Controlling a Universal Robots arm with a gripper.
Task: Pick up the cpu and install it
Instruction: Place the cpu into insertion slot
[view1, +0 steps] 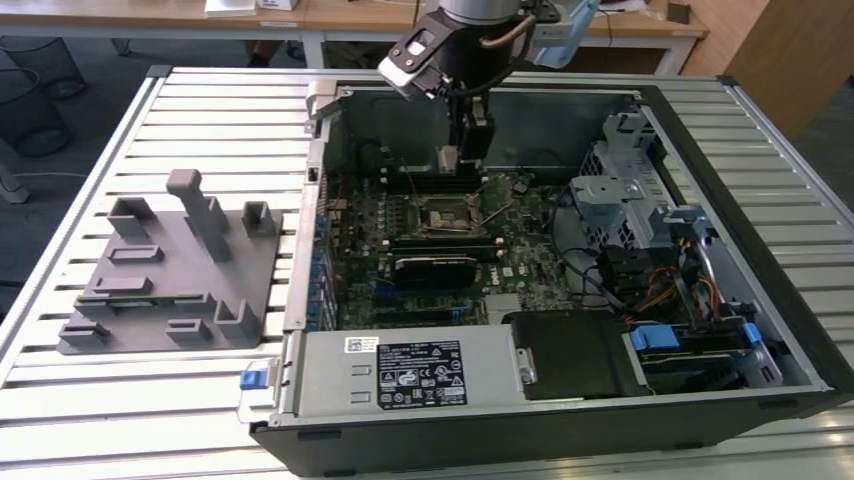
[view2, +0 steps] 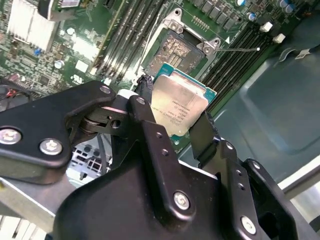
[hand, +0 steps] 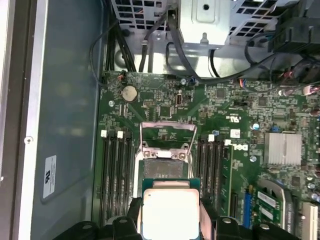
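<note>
The cpu (view2: 182, 102) is carried, clamped in the gripper (view2: 175, 110), apparently just above the open socket (view2: 177, 52); square alignment with it is called for.

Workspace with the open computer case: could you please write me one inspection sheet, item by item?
Surface: slatted metal table, carrying the open computer case.
Job's things: cpu held in the air near the empty, open socket.
Clutter: grey fixture block beside the case.
Grippers: end effector shut on the cpu's edges.
Cables: coloured bundle by the drive cage; black leads.
Surroundings: desks, wire bin.
</note>
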